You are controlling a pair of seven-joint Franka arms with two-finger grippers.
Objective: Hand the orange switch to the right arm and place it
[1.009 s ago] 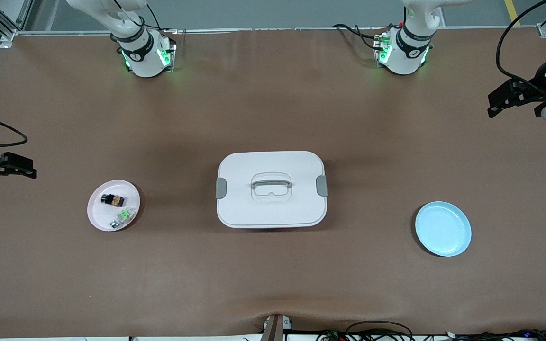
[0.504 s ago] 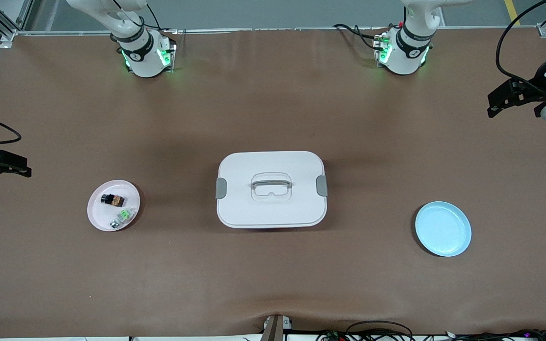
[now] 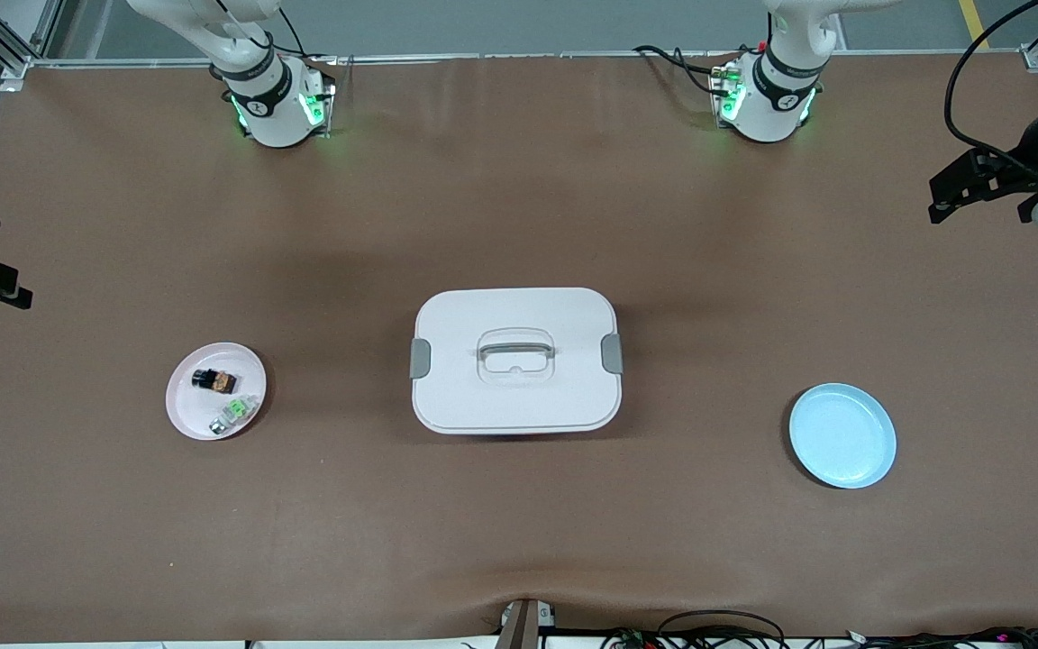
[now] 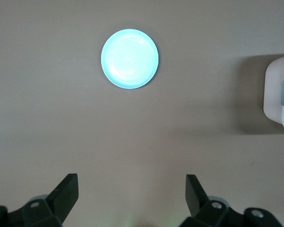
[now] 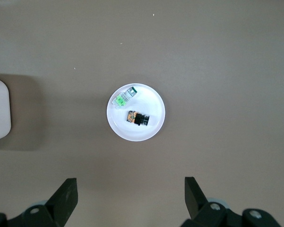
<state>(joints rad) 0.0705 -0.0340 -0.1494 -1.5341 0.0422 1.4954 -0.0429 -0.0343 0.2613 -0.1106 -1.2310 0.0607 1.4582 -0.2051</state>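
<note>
- Brown paper-covered table point(image 3: 519, 180): carries every item listed below.
- White rectangular plastic box with grey side latches and a recessed handle in its lid point(image 3: 515, 360): shut, at the table's middle, between the two plates.
- Left gripper, black, two-finger point(image 4: 131, 190): up in the air over bare table at the left arm's end; fingers point(image 4: 66, 189) spread wide, nothing between them. The arm waits.
- Right gripper, black, two-finger point(image 5: 130, 191): up in the air at the table's edge at the right arm's end; fingers point(image 5: 193, 190) spread wide, nothing between them.
- Round pale blue plate point(image 3: 842, 435): toward the left arm's end, well apart from the box, nothing on it.
- Round pale pink plate point(image 3: 215, 390): toward the right arm's end, holds two small parts.
- Orange switch, small black stubby component with an orange mark point(image 3: 214, 381): lying on the pink plate, on the part farther from the front camera.
- Small green-and-silver component point(image 3: 232, 414): on the same plate, just beside the orange switch, nearer the front camera.
</note>
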